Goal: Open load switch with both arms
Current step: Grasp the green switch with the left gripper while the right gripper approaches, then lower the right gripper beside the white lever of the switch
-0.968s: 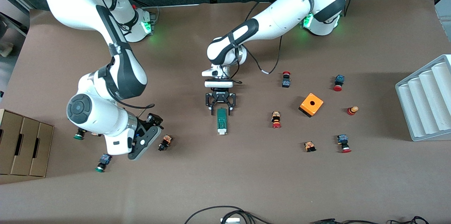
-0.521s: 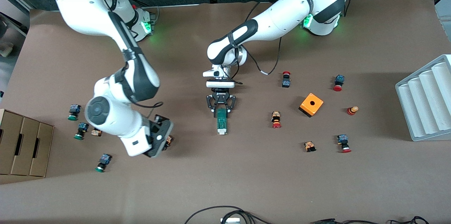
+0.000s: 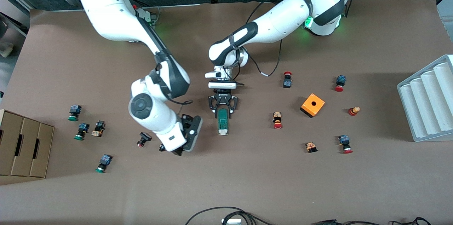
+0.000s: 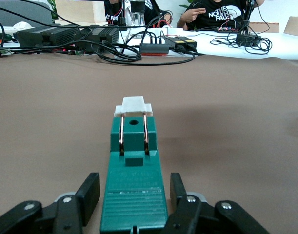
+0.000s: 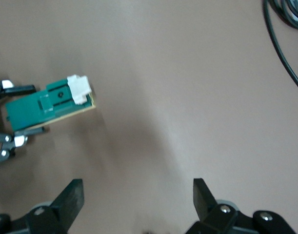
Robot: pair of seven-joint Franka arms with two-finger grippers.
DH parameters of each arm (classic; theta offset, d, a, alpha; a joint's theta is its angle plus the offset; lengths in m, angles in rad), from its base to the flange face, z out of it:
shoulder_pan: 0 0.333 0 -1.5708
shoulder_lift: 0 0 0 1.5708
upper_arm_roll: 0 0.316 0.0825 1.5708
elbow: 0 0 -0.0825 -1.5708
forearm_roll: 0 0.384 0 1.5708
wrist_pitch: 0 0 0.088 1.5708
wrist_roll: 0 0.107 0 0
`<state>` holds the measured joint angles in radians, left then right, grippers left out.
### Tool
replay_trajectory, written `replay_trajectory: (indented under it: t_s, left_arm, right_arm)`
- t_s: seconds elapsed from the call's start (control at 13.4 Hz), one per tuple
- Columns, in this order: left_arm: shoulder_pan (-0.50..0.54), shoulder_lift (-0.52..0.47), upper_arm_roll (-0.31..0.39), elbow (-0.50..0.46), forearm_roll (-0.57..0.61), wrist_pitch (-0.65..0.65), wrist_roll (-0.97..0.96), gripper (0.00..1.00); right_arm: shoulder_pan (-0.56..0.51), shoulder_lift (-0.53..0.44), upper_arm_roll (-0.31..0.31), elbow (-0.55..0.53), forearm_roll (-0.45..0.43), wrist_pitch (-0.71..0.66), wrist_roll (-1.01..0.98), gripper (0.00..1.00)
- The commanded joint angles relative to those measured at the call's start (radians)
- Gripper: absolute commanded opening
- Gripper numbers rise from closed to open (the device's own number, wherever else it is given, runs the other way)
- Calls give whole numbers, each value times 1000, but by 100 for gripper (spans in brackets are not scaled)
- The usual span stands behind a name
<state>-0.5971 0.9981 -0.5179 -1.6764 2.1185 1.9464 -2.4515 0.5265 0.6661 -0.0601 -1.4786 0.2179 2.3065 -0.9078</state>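
The load switch [image 3: 222,121] is a narrow dark-green block with a white end piece [image 3: 222,132], and it lies flat mid-table. My left gripper [image 3: 222,110] is low at the switch's green end, the end farther from the front camera. In the left wrist view, the left gripper [image 4: 134,183] has a finger on each side of the load switch [image 4: 134,195] with a slim gap, so it is open. My right gripper [image 3: 191,133] hovers beside the switch, toward the right arm's end of the table. The right gripper [image 5: 139,192] is wide open and empty, with the load switch [image 5: 41,105] off to one side.
An orange cube [image 3: 312,105] and red-capped push buttons [image 3: 277,120] lie toward the left arm's end. Green-capped buttons [image 3: 82,131] and a cardboard box [image 3: 23,143] are at the right arm's end. A small button [image 3: 143,139] lies by the right hand. A grey ribbed tray [image 3: 428,97] stands at the table's edge.
The right arm has swung from among the green-capped buttons toward the load switch. The left gripper's fingers have narrowed around the switch's end. The switch has not moved.
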Motion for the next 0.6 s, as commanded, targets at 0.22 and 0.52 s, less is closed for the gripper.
replay_trajectory:
  t_s: [0.22,0.52]
  left_arm:
    - [-21,19,6,14,21,-37,-21,56]
    - [-21,27,6,15,23,-52,-21,55]
  right_arm:
    - [92,114,-56,81,6,93,-8,100]
    - [141,165,-87,115,8,116,-8,100]
